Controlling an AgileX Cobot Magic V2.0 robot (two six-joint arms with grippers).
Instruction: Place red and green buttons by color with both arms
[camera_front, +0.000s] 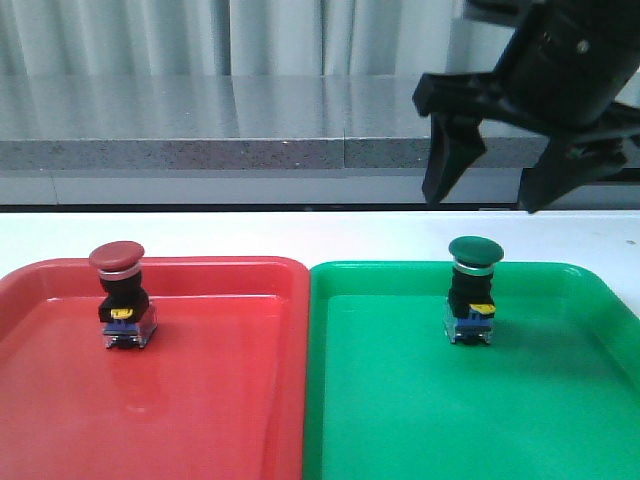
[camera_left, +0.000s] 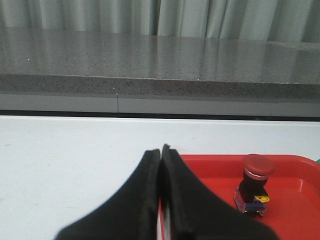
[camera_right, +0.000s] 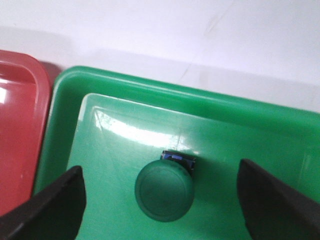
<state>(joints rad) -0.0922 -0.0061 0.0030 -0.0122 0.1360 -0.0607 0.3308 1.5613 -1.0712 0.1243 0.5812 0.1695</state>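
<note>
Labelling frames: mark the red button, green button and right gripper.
red button (camera_front: 117, 256), front view, on its cap.
green button (camera_right: 164, 189), right wrist view, on its cap.
right gripper (camera_front: 485, 185), front view, between its open fingertips.

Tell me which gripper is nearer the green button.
Right. The right gripper hangs open directly above the green button; the left gripper is shut, off beside the red tray.

Glossy red plastic tray (camera_front: 220, 400), glossy green plastic tray (camera_front: 400, 400), dark-red mushroom-cap push-button (camera_front: 118, 258) with silver collar, black body, yellow tag, bluish base, green-capped push-button (camera_front: 474, 250) coloured alike below, matte black angular gripper (camera_front: 490, 160), white table (camera_front: 300, 232), speckled grey ledge (camera_front: 200, 150).
</note>
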